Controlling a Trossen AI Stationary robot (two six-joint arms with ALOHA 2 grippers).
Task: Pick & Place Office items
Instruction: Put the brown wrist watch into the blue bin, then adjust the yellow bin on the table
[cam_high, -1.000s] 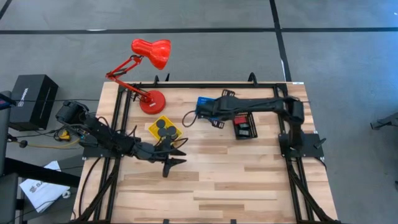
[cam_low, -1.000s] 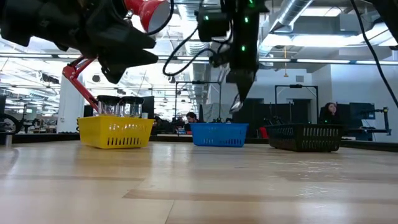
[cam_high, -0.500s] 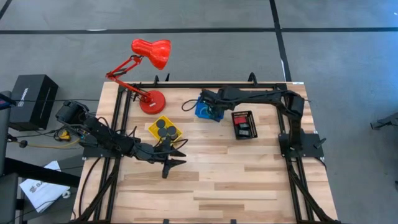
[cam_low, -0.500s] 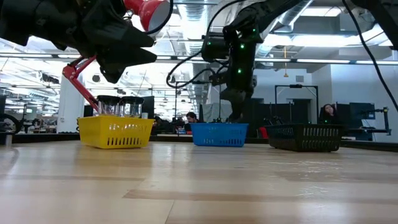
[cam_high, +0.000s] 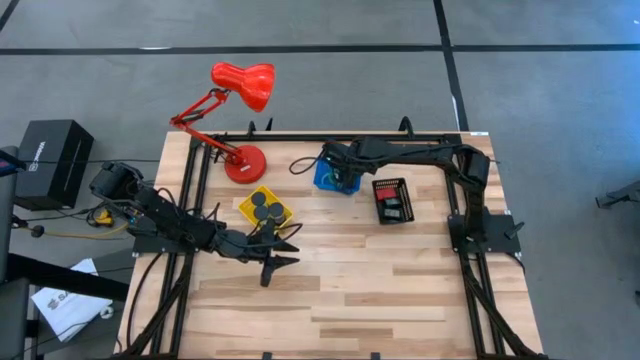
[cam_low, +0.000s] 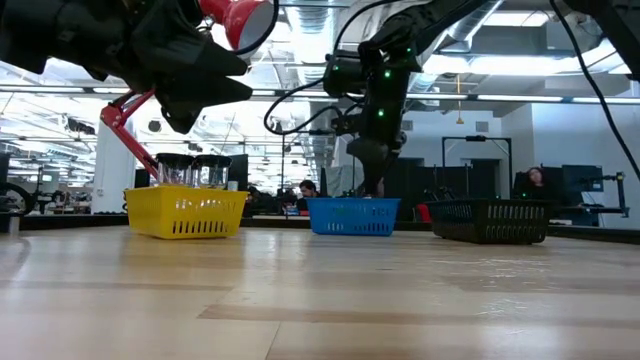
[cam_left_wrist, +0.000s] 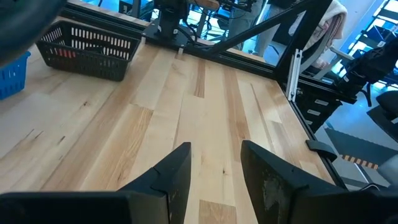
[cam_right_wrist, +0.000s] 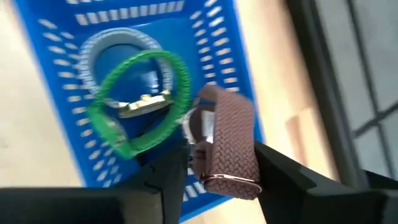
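My right gripper (cam_right_wrist: 221, 180) is open and reaches down into the blue basket (cam_high: 322, 180) at the table's far side. A brownish braided band (cam_right_wrist: 227, 143) shows between its spread fingers, over the basket's floor. A green ring (cam_right_wrist: 137, 102) and a clear ring (cam_right_wrist: 115, 38) lie in the same basket. Clear jars with black round lids (cam_high: 265, 207) sit in the yellow basket (cam_high: 246, 203). A red block (cam_high: 386, 193) lies in the black basket (cam_high: 378, 185). My left gripper (cam_high: 283, 253) hangs open above bare wood, just near of the yellow basket.
A red desk lamp (cam_high: 240, 88) stands at the far left corner, its base (cam_high: 245, 165) just beyond the yellow basket. The three baskets stand in a row along the far half of the table. The near half shows bare wood (cam_high: 380, 290). People sit in the room behind.
My right gripper has swung from between the blue and black baskets toward the table's left and far edge, turned, and come down to the blue basket's rim. The brownish band that hung below it has gone down with it into the basket.
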